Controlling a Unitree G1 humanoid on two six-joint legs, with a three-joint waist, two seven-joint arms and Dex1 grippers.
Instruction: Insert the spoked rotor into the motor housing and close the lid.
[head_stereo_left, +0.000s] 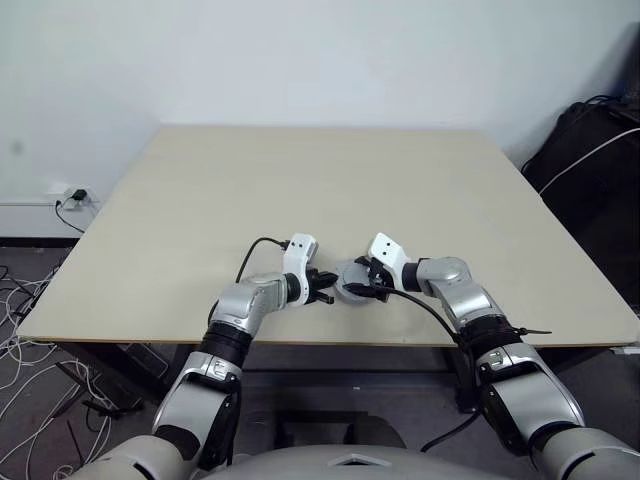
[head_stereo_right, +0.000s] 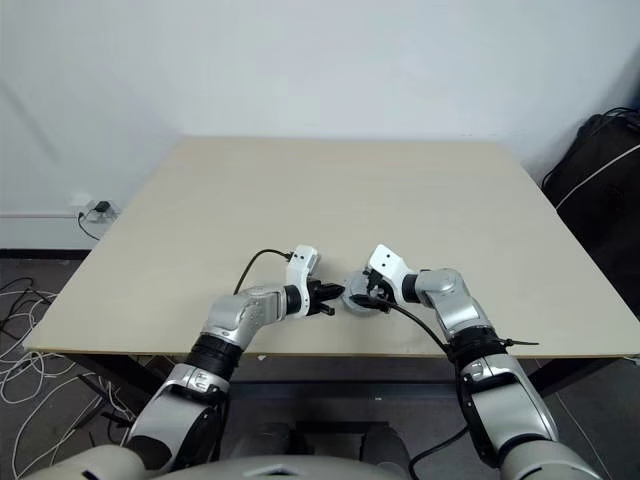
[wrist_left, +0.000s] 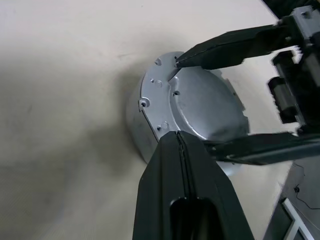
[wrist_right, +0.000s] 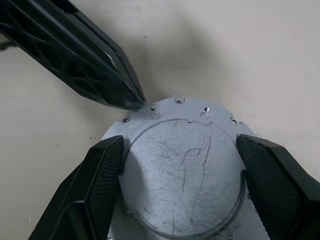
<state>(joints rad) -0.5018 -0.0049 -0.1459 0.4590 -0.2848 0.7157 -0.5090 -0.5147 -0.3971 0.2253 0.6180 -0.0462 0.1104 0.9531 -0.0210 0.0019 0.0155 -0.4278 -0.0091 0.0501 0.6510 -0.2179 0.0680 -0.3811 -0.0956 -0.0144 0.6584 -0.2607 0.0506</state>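
Lid (wrist_right: 182, 170), round and silver-grey with a raised flat centre and small screw holes along its rim, sits between the right gripper's (wrist_right: 180, 185) 2 black fingers (wrist_right: 102, 172), which stand wide apart and press its opposite sides at 9 and 3 o'clock in the right wrist view. It covers a shallow round metal body, the motor housing (wrist_left: 137, 132), whose grey wall shows beneath the lid's edge. Closed tight with nothing between its fingers, the left gripper (wrist_left: 177, 137) has its joined tips touching the lid's rim. Both grippers meet near the front edge of the beige table (head_stereo_left: 320, 180), at about 6 o'clock on the tabletop, the left one just left of the lid.
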